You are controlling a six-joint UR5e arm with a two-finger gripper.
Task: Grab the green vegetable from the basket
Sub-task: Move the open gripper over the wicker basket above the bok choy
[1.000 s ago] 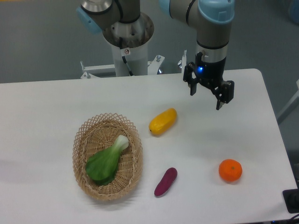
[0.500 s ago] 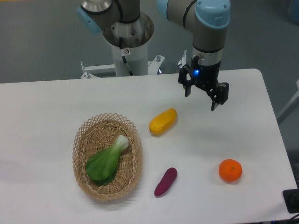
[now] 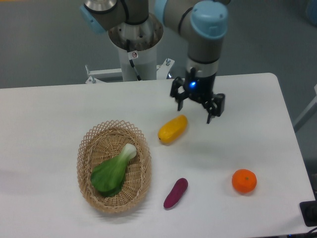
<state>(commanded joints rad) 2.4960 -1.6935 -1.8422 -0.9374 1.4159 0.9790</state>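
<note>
Far left on the white surface [image 3: 49, 119] we note the basket [image 3: 113, 166], oval and woven, with a looped rim. Inside it lies the green vegetable [image 3: 113, 171], its broad leaf toward the near left wall and its pale stem pointing up and right toward the far rim. Just right of the basket, near the front, we see a small purple piece [image 3: 176, 193] lying on the surface, apart from the wicker. Behind it, past the basket's far right edge, a yellow fruit [image 3: 173, 129] lies slantwise. Above and just right of the yellow fruit hangs the tool [image 3: 197, 109], its two fingers spread wide with nothing between them, a blue light lit on its body, well apart from the basket. Farthest right, toward the front, sits an orange fruit [image 3: 244, 181].
</note>
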